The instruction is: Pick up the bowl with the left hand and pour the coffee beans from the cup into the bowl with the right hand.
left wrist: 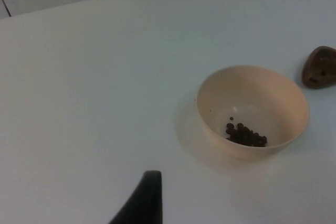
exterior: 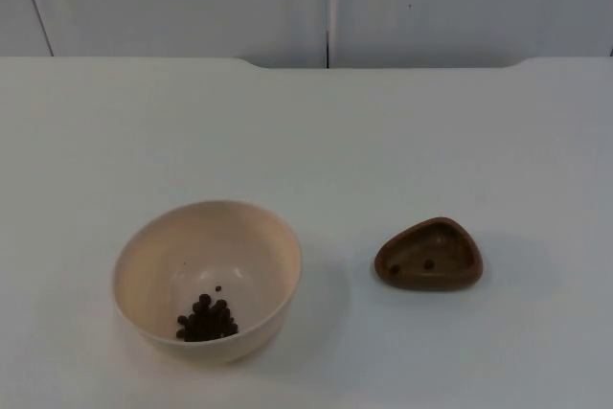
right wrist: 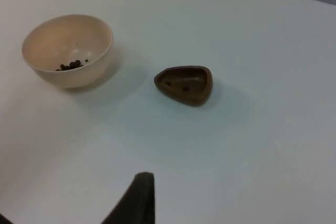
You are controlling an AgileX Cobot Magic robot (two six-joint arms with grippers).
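Left gripper (left wrist: 144, 200) hangs above the table, well back from the bowl, with one black fingertip on view — whether it is spread or pressed together I cannot tell. Right gripper (right wrist: 137, 198) likewise waits clear of the cup, open.

In the top view the cream bowl (exterior: 208, 279) stands upright at lower left of the frame, the brown cup (exterior: 429, 254) at lower right, well apart from it. The bowl looks light, stiff and smooth-walled, likely slippery, so a pinch over the rim seems the sound hold. The cup is small, low and rounded-triangular; across its narrower sides looks best.

A cluster of coffee beans (exterior: 205, 319) lies in the bowl's bottom — the cup holds only two beans or so.
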